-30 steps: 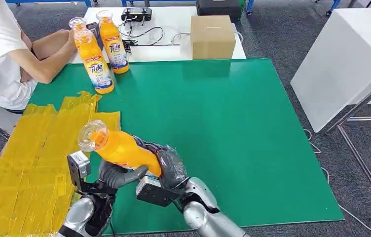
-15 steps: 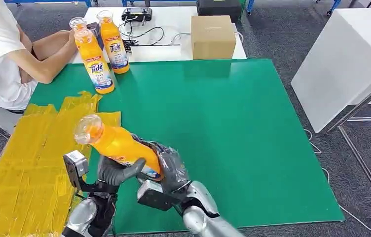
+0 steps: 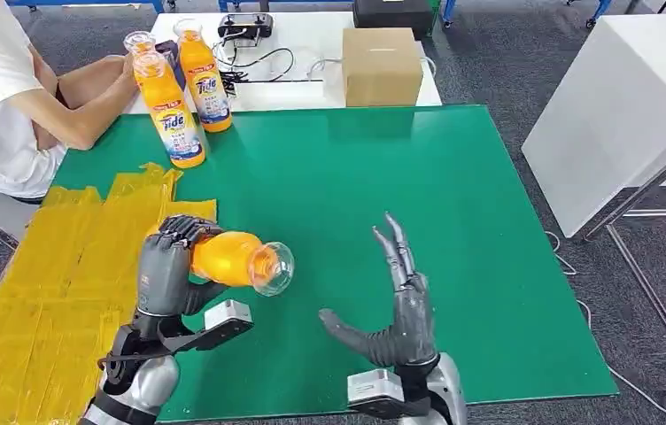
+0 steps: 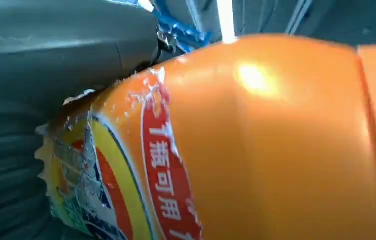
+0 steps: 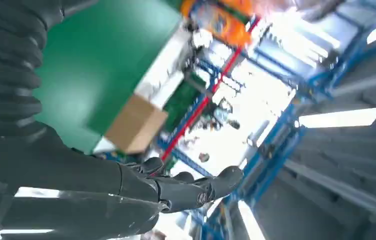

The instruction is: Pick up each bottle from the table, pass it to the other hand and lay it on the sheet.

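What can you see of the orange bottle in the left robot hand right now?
The orange bottle is glossy plastic with a clear cap, lying roughly level above the table, cap end pointing toward the right robot hand, which is open and apart from it. The left robot hand grips its lower body, fingers wrapped over the top. The left wrist view shows a torn, crinkled label with a red band and white characters. It hangs over the green mat, beside the yellow sheet.

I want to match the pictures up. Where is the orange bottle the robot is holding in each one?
Head view: the orange bottle is left of centre, held by the left robot hand.
Left wrist view: the bottle is close up beside grey fingers.
Right wrist view: not in it.
Shared landmark: the cardboard box.
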Controlling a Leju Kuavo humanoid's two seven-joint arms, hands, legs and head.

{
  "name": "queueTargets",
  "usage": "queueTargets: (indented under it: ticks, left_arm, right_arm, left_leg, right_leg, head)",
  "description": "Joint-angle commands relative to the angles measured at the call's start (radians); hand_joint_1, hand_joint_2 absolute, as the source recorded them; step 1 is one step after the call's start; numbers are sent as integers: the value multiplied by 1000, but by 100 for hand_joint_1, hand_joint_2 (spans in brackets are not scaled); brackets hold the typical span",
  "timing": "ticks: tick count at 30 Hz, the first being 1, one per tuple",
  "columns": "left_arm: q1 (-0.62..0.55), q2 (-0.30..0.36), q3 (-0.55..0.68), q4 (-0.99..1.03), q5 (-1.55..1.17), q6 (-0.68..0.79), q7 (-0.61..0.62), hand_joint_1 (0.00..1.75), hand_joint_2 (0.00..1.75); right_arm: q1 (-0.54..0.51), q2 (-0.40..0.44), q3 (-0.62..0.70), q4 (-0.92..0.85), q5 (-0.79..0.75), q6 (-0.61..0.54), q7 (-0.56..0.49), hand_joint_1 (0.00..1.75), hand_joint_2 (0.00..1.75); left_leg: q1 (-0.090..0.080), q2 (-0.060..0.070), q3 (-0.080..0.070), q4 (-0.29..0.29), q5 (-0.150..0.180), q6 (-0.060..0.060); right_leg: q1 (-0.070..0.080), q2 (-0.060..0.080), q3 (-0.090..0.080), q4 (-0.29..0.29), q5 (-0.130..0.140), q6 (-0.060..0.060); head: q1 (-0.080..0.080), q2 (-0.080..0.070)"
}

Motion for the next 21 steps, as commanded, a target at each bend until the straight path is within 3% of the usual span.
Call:
queueTargets:
  ticks: [1,3,8,14,17,21]
  left_arm:
    - [-96,100,-25,102,-302,-79,192,175,175]
    - [-152,142,-44,156,-361,-142,240,175,175]
    - [-423,264,-178,499,-399,-547,272,175,175]
    - [-648,296,-295,811,-293,-727,171,175,175]
    - [-688,344,-326,874,-209,-782,115,175,175]
    - [-700,353,-350,928,-181,-780,146,175,175]
  right_arm:
    - [36,-28,-88,-79,-8,-28,-8,0,175]
    - [51,-27,-122,-102,-17,-14,-17,0,175]
    - [51,4,-194,-122,-31,26,-27,0,175]
    - [20,19,-203,-77,-57,29,-45,0,175]
    - [1,17,-187,-34,-68,23,-46,0,175]
    - [-11,15,-175,-9,-74,17,-47,0,175]
  left_leg:
    - [1,-1,4,-1,-1,-1]
    - [0,-2,3,-1,0,-1]
    - [1,-3,2,-1,1,-1]
    - [3,-3,3,0,2,-3]
    - [2,0,2,0,3,-3]
    - [2,3,2,-1,2,-3]
  right_leg:
    - [0,-2,5,-2,-2,0]
    - [0,-3,4,-1,-1,0]
    - [1,-5,4,0,-1,0]
    - [2,-5,5,0,-1,-1]
    - [1,-1,3,1,0,0]
    - [1,1,3,1,1,0]
  head:
    - [0,0]
    - [0,0]
    - [0,0]
    - [0,0]
    - [0,0]
    - [0,0]
